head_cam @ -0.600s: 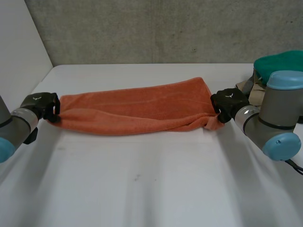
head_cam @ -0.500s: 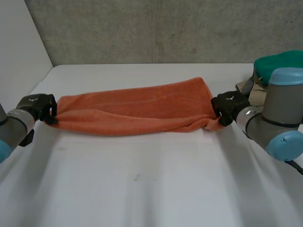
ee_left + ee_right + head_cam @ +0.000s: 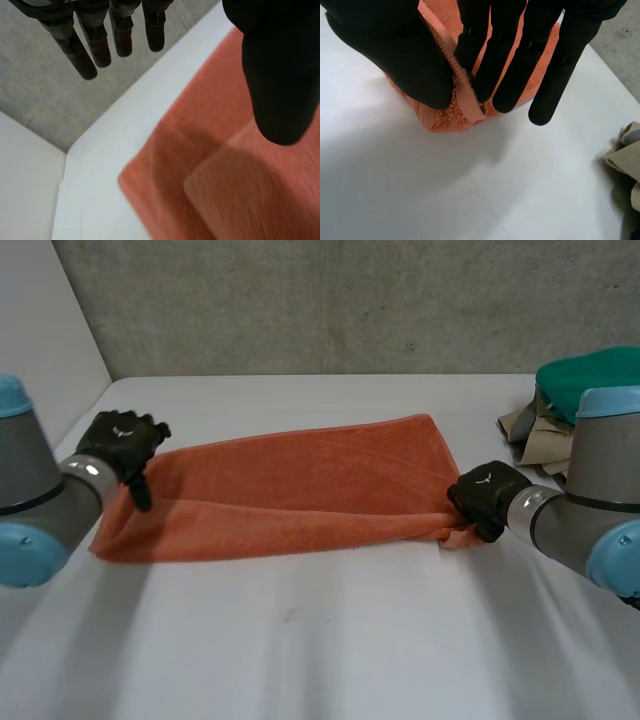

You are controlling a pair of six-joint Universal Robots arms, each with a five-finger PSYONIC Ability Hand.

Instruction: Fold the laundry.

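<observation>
Left arm [image 3: 40, 505] and right arm [image 3: 590, 500] were fat grey cylinders with round light-blue caps and a paler silver-grey band at each wrist. Left hand [image 3: 125, 440] and right hand [image 3: 487, 495] were matte black, each with a small white mark on its back. Left wrist view: fingers [image 3: 95, 35] looked slim, dark, slightly glossy; thumb [image 3: 280, 75] was broad and round-tipped. Right wrist view: fingers [image 3: 520, 55] were smooth, black, blunt-ended

A smooth white table [image 3: 320, 640] spreads across the foreground, with a small dark speck [image 3: 289, 617] on its bare near part. Behind it stands a rough grey concrete wall [image 3: 330, 300], met at one side by a plain white panel [image 3: 40, 340]. At the table's far right edge lies a heap: crumpled beige fabric [image 3: 535, 435] under a rounded teal cloth [image 3: 585, 375].
</observation>
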